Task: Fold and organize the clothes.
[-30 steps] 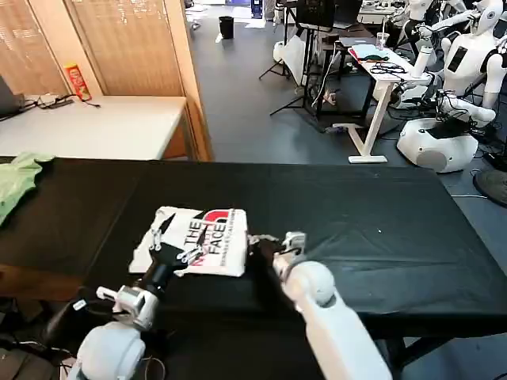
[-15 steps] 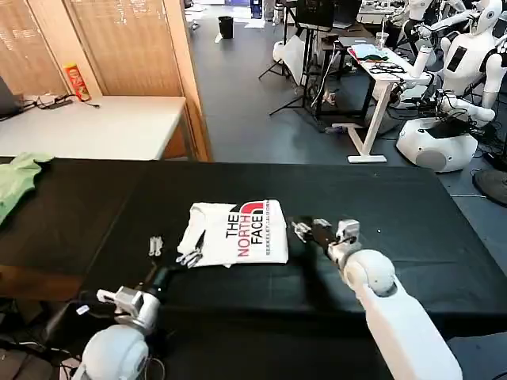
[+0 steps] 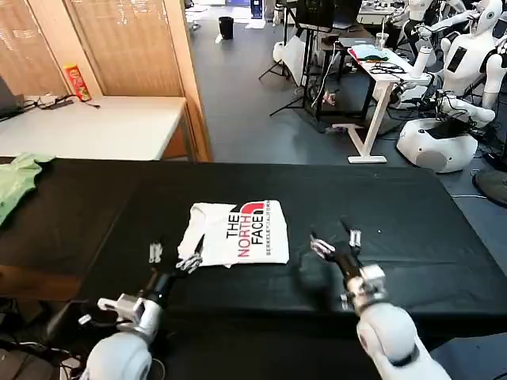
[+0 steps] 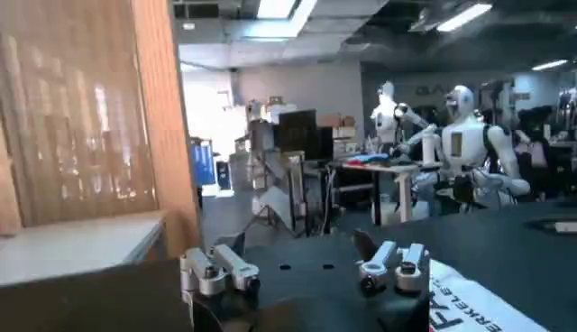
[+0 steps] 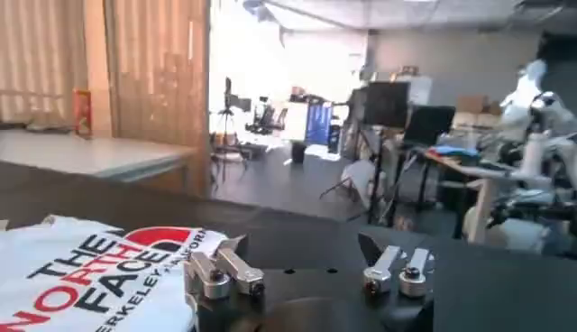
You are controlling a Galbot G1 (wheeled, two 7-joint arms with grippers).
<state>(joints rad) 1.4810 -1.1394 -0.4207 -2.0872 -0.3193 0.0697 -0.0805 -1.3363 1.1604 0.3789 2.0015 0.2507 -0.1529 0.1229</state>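
- At the frame's centre, the folded T-shirt [image 3: 235, 233] lies print-up on the bench [image 3: 412, 214], apparently finished.
- Left end effector [image 3: 169, 258] and right end effector [image 3: 336, 241] flank it, fingers apart, holding nothing.

Even overhead room light, ceiling strip lamps [image 4: 279, 7] glaring in the left wrist view, bright washed-out doorway [image 5: 270, 63] in the right wrist view, matte black worktop [image 3: 412, 214] with faint soft shadows, close wrist hardware slightly soft.
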